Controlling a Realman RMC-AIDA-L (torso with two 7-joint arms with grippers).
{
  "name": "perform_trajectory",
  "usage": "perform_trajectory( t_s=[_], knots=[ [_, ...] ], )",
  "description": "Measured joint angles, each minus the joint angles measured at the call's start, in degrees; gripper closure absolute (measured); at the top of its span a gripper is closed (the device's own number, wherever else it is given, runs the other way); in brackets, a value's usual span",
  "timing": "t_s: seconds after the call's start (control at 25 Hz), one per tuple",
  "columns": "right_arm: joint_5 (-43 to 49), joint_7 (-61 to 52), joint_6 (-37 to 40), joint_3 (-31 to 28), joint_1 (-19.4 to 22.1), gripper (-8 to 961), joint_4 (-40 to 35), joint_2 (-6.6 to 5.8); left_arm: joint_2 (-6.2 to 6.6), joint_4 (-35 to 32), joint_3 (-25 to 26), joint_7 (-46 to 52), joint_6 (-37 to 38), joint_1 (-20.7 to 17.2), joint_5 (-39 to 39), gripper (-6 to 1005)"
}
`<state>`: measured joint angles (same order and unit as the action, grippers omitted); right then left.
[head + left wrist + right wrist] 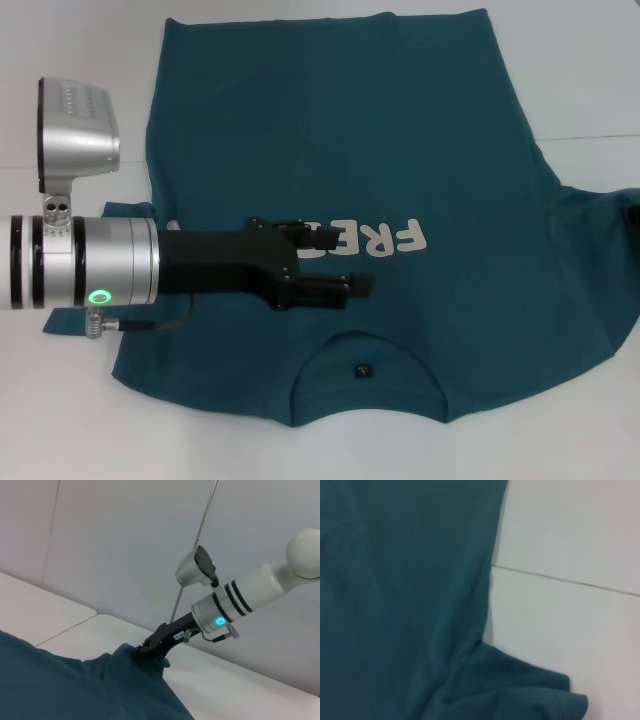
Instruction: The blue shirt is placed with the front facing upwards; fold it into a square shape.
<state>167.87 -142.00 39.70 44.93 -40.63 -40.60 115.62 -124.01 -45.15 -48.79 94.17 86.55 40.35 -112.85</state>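
You are looking at a white desk (80, 40) with a pale wall behind it, and the blue shirt (350, 130) lies spread flat across it, front up, collar toward the robot. Your left end effector (345, 262) reaches in over the chest; the white "FREE!" lettering (395, 238) sits just beyond its fingertips, partly hidden by them, and the neck label (362, 372) lies nearer the robot than the fingers. Its fingers stand wide apart with nothing between them. In the left wrist view, your right end effector (145, 649) is pinched closed on a lifted fold of the shirt's sleeve, at the shirt's edge.
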Motion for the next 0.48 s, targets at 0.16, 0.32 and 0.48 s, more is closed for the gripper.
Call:
perform_trajectory(
  t_s=[0.16,0.32,0.48],
  knots=[
    [0.00,-0.12,0.46,0.06,-1.19,915,-0.14,0.02,0.00,0.05,0.00,0.00,-0.06,-0.02,0.00,163],
    [0.00,-0.12,1.51,0.07,-2.82,915,-0.24,0.11,0.00,0.07,0.01,0.02,-0.07,-0.17,0.00,163],
    [0.00,-0.12,2.87,0.07,-4.83,915,-0.27,0.41,0.00,0.11,0.00,0.04,-0.07,-0.19,0.00,163]
  ],
)
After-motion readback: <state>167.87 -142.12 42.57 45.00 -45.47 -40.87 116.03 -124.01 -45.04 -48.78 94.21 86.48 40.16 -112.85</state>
